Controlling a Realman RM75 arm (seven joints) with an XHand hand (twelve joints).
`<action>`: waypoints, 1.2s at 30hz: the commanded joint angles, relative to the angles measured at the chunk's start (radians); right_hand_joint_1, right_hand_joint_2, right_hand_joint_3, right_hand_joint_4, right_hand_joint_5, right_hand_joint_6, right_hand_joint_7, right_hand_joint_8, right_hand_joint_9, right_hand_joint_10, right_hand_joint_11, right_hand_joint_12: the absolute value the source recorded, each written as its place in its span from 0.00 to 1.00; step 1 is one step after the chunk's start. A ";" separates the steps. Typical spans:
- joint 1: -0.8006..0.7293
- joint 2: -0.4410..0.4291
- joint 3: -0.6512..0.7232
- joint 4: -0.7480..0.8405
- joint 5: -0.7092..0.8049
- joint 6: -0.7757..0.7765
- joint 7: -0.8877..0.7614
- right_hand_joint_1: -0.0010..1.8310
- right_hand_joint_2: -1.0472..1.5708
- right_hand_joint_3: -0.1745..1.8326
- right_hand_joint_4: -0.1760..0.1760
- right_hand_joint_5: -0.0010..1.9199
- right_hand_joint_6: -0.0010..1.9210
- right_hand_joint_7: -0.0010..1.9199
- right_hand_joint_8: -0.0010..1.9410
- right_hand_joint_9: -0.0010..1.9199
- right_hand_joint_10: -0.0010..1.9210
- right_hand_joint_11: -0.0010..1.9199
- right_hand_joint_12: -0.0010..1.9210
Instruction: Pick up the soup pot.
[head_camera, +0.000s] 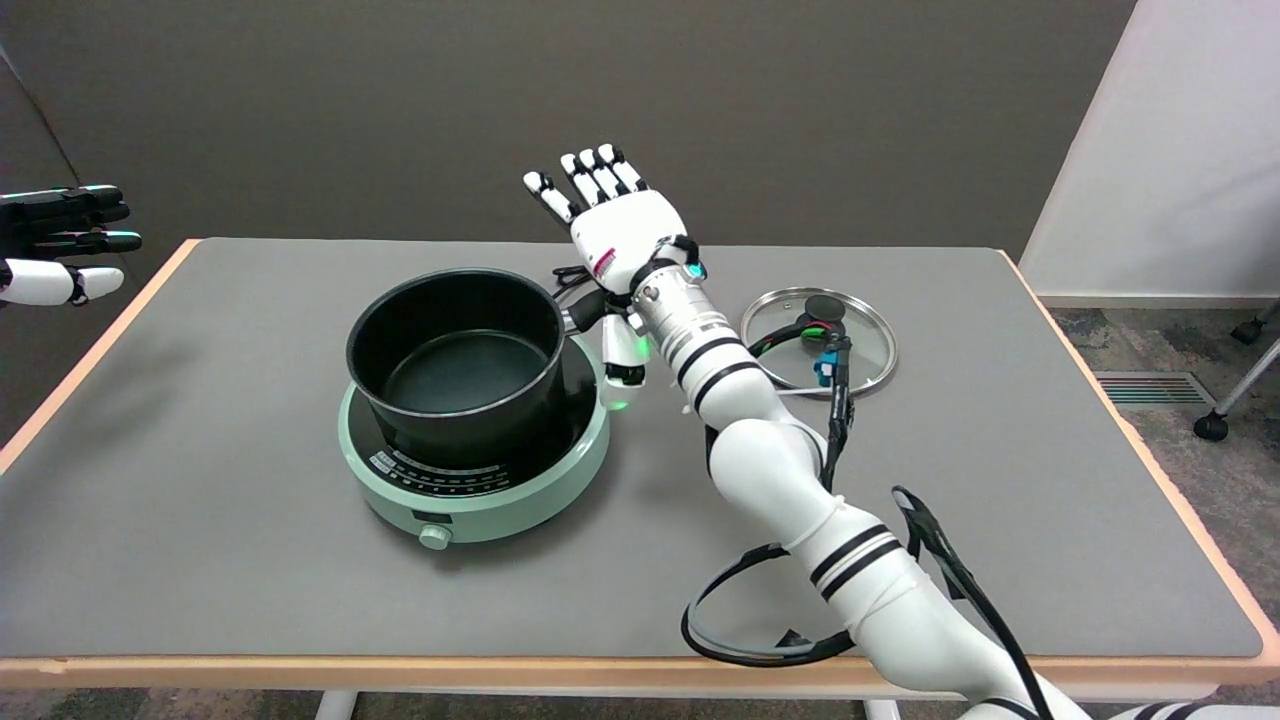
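Soup pot (455, 365), black and uncovered, sits upright on the round pale-green hotplate (475, 465) toward the left middle of the grey worktop (250, 560). We see its dark inside bare, and a short black handle (590, 310) sticks out from its right side toward the far right. The hotplate has a black top, a row of small markings along its near rim and one knob (435, 537) on its near face.

Our right hand (615, 235) is just right of the pot, above and slightly beyond the handle. Its fingers (585, 175) are stretched out and spread, pointing toward the far side, and they hold nothing. The thumb (622, 360) hangs downward beside the handle; we cannot tell whether it touches the handle or the hotplate's edge. The white arm (790, 480) runs back from the wrist to the near right corner, with black cable (740, 620) looping beside it at the worktop's near edge.

A glass lid (870, 345) with a metal rim and a dark knob lies flat on the worktop to the right of the arm, well apart from the pot. A second hand (60, 245) shows at the far left, held in the air off the worktop's edge.
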 joint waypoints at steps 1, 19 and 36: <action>0.029 -0.009 -0.001 -0.067 -0.006 0.043 -0.002 0.61 0.01 0.66 1.00 0.01 0.01 0.01 0.01 0.01 0.01 0.01 0.01; 0.074 -0.009 0.013 -0.137 0.003 0.061 -0.002 0.62 0.00 0.85 1.00 0.03 0.03 0.03 0.03 0.03 0.03 0.03 0.03; 0.075 -0.013 0.054 -0.128 0.003 0.021 -0.003 0.62 0.03 0.88 1.00 0.04 0.04 0.04 0.04 0.04 0.04 0.04 0.04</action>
